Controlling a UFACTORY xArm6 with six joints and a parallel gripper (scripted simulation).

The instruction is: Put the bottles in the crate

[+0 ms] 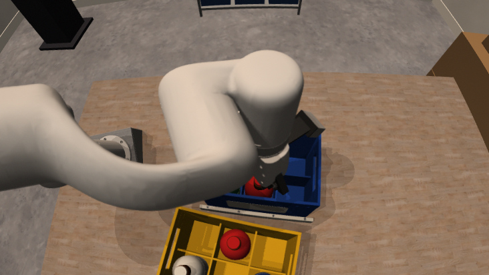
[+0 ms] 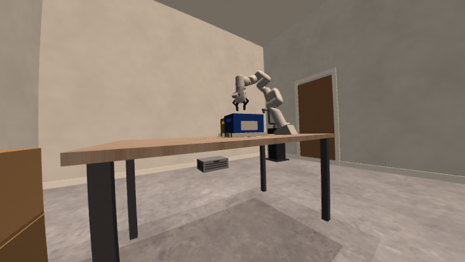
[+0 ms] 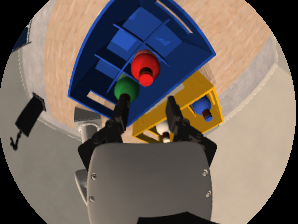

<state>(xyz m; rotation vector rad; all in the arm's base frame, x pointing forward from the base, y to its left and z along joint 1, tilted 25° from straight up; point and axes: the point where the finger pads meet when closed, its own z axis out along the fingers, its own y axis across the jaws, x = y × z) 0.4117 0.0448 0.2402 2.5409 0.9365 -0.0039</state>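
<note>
My gripper is open and empty, above the blue crate. In that crate a red bottle and a green bottle stand upright; other compartments seen there are empty. The arm hides part of this crate in the top view. The yellow crate holds a red bottle, a white bottle and a blue bottle. The frame edge cuts off part of it in the top view. The pick list is not seen.
A pale rail lies on the table between the crates. The robot's base stands at the left of the blue crate in the top view. The crates are close together.
</note>
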